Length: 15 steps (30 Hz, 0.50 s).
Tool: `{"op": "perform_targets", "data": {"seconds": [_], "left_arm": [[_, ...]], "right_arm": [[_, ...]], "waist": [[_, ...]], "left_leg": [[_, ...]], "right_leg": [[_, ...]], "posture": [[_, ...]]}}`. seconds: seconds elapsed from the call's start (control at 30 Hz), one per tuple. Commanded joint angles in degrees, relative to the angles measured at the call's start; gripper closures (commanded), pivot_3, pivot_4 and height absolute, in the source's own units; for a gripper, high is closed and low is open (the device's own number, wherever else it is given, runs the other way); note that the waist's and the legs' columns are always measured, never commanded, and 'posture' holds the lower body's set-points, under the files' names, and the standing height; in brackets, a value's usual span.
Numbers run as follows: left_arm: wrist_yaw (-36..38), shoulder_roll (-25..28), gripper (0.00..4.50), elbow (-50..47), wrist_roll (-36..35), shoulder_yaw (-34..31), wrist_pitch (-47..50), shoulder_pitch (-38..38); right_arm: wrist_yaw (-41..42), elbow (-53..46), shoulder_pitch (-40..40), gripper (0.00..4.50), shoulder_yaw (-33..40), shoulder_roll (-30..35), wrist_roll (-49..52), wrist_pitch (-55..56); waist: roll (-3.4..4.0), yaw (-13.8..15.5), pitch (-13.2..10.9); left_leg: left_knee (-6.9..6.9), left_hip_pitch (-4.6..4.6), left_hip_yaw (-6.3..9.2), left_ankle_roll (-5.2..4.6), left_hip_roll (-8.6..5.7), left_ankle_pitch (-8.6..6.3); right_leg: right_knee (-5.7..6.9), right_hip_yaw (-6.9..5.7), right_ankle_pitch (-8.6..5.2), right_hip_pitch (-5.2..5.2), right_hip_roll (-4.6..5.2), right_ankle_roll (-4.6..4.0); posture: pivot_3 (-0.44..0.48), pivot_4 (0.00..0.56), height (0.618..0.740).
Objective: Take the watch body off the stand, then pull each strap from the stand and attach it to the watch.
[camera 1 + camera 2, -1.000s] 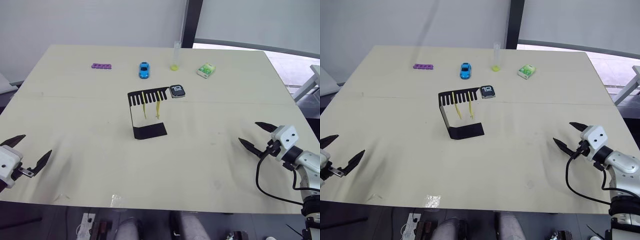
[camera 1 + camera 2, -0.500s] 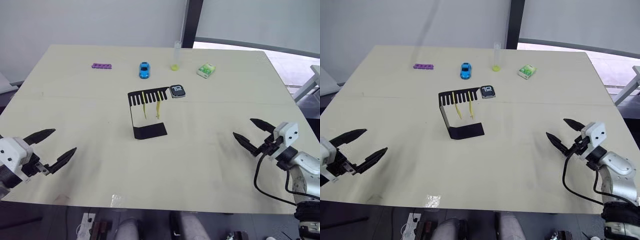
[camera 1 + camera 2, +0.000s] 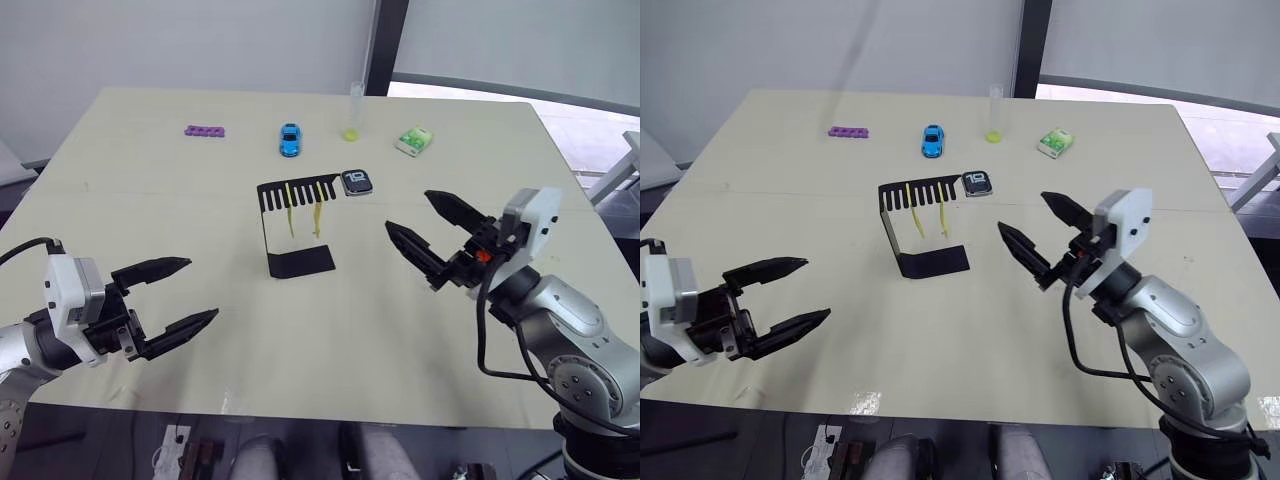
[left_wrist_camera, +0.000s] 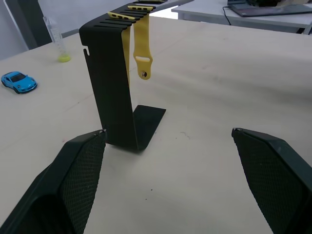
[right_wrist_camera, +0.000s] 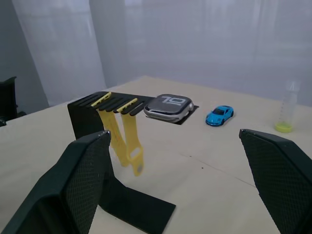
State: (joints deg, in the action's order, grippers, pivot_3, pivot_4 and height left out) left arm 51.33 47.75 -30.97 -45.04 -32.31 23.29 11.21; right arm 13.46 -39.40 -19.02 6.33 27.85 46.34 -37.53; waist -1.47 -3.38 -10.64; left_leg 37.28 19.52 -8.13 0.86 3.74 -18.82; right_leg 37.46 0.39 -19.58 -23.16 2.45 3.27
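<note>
The black C-shaped stand (image 3: 268, 228) rises mid-table. On the right end of its slotted top sits the watch body (image 3: 355, 182), screen up, also seen as the watch body (image 5: 169, 104). Two yellow straps (image 3: 316, 215) hang from the slots, also seen as the straps (image 4: 141, 53). My left gripper (image 3: 203, 288) hovers open to the near left of the stand, nothing between its fingers. To the stand's right, my right gripper (image 3: 407, 210) is open and empty, a little short of the watch body.
Along the far side of the table lie a purple piece (image 3: 204, 130), a blue toy car (image 3: 289, 139), a clear tube (image 3: 352, 112) with a yellow bottom and a green-white packet (image 3: 412, 140).
Both arms have come in from the table's near corners toward the stand: the left gripper moved right, the right gripper moved left and farther in. Both stay open.
</note>
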Motion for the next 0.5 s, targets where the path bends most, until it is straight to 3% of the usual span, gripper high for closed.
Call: {"op": "perform_targets", "data": {"seconds": [0.03, 0.33, 0.5], "left_arm": [[-0.37, 0.48, 0.07, -2.5, -1.22, 0.9, 0.59, -1.93], [1.12, 1.46, 0.07, -2.09, -0.73, 1.7, 1.83, -3.25], [2.18, 1.56, 0.07, -2.0, -0.7, 2.08, 2.26, -4.07]], "right_arm": [[-11.31, -3.88, -6.44, 0.0, -3.9, -4.53, 0.28, -6.52], [-21.15, -0.6, -14.51, 0.0, -8.84, -12.56, -5.96, -13.49], [-21.28, 0.79, -16.12, 0.0, -10.23, -13.26, -10.11, -14.51]], "waist": [[-0.04, -0.12, 0.03], [-0.11, -0.47, 0.07], [-0.11, -1.25, 0.07]], "left_leg": [[0.05, 0.14, -0.02, 0.0, 0.0, 0.01], [0.56, 1.68, -0.01, -0.01, 0.03, 0.2], [0.69, 1.69, 0.01, -0.06, 0.02, 0.21]], "right_leg": [[0.07, 0.03, 0.0, -0.18, 0.0, 0.0], [0.41, 0.01, 0.01, -1.63, -0.01, 0.01], [0.48, 0.01, 0.04, -1.57, -0.01, 0.06]], "posture": [[0.0, 0.15, 0.74], [0.0, 0.15, 0.74], [0.0, 0.15, 0.74]]}}
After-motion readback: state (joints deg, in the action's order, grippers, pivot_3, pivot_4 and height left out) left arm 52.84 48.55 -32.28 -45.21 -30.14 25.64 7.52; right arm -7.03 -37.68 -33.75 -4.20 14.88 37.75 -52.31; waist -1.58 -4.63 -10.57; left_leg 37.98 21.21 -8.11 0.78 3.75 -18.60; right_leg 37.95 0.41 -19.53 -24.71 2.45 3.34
